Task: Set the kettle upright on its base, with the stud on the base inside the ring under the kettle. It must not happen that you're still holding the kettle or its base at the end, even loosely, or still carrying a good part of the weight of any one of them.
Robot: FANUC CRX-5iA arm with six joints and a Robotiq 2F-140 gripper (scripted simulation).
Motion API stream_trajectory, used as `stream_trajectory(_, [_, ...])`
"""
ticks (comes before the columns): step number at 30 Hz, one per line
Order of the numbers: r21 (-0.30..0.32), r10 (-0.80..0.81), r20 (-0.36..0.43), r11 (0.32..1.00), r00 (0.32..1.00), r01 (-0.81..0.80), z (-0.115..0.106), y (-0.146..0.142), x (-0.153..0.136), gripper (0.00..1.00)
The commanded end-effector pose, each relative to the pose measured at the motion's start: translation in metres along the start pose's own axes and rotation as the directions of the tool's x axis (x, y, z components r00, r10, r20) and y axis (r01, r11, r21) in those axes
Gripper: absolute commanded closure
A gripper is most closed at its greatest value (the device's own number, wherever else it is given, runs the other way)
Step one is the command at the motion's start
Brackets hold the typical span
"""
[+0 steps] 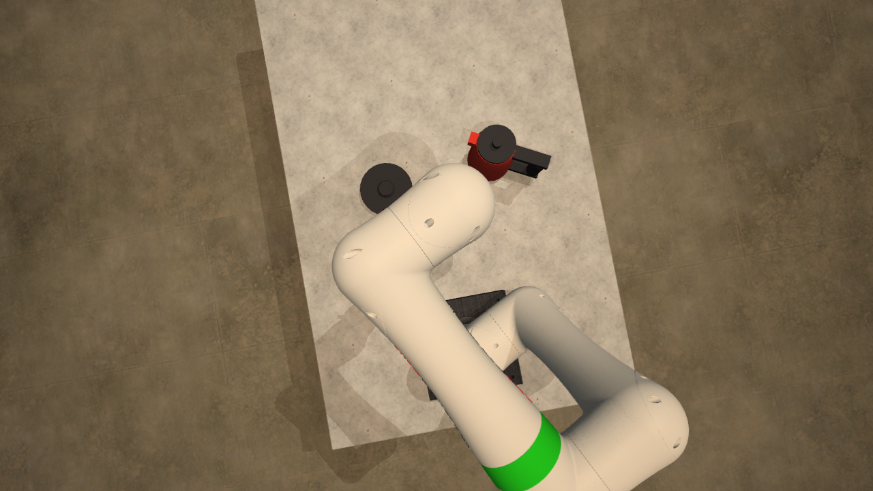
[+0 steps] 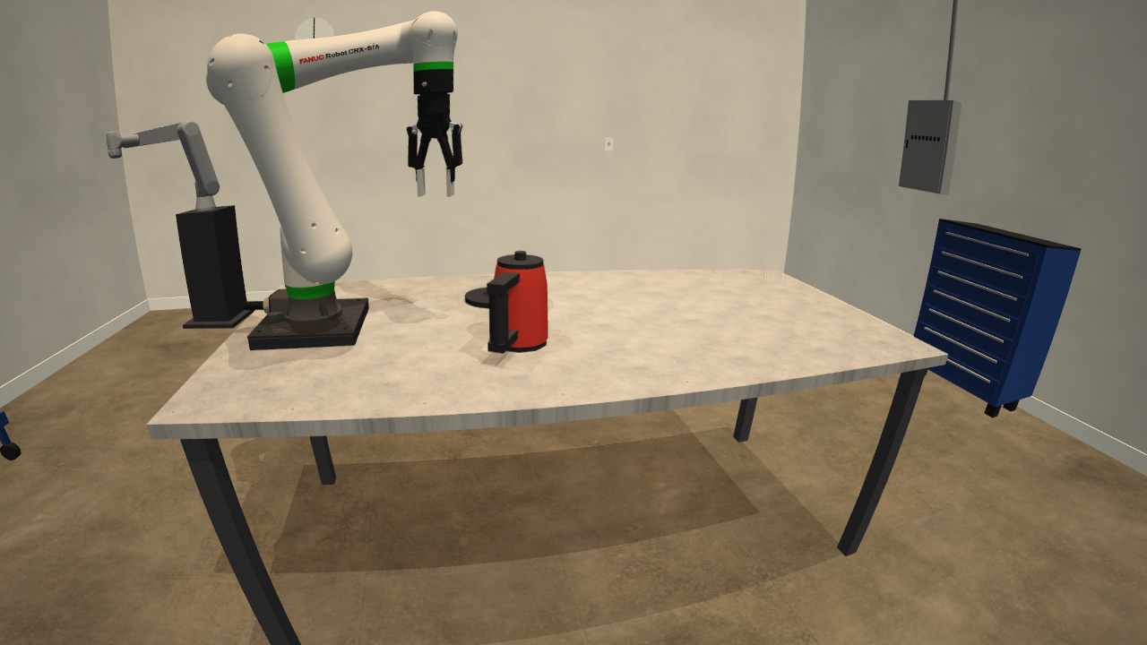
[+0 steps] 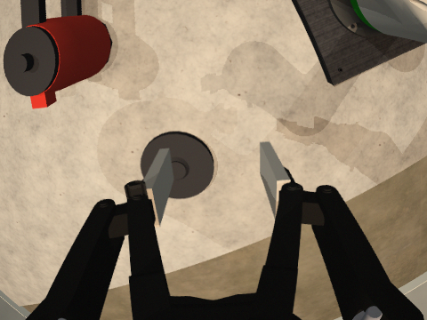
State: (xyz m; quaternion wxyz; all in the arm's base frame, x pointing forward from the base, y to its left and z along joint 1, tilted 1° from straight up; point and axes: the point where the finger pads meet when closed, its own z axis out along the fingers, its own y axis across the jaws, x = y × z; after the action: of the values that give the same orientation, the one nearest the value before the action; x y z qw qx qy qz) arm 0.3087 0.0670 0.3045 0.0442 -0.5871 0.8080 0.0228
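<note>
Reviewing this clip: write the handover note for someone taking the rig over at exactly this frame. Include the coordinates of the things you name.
Gripper (image 2: 435,194) (image 3: 215,161): fingers parted, nothing between them, pointing down well above the table (image 1: 427,73) (image 2: 681,345) (image 3: 213,116).
Kettle (image 1: 488,164) (image 2: 529,308) (image 3: 82,51): upright on the table, lid on, beside its base, not on it.
Base (image 1: 373,183) (image 2: 478,297) (image 3: 196,153): flat on the table, stud (image 1: 385,187) (image 3: 179,170) facing up.
Done: no placing; nothing is held.
Left: grasp the kettle, lift it over the base, lower it with the stud inside its ring (underside hidden), then let go completely.

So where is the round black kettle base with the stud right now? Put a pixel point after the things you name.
In the top view, it lies left of the red kettle (image 1: 489,164) (image 2: 529,308) (image 3: 80,51), partly under the white arm (image 1: 451,207) (image 2: 352,52).
</note>
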Motion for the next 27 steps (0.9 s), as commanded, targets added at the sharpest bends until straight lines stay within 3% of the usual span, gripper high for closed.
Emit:
stream_trajectory(1, [0.001, 0.03, -0.043, 1.0, 0.999, -0.03, -0.002, 0.017, 0.025, 0.53])
stream_trajectory(12, [0.004, 0.061, -0.083, 0.998, 0.995, -0.061, -0.003, 0.03, 0.048, 0.53])
stream_trajectory(27, [0.005, 0.065, -0.088, 0.998, 0.994, -0.064, -0.003, 0.03, 0.051, 0.53])
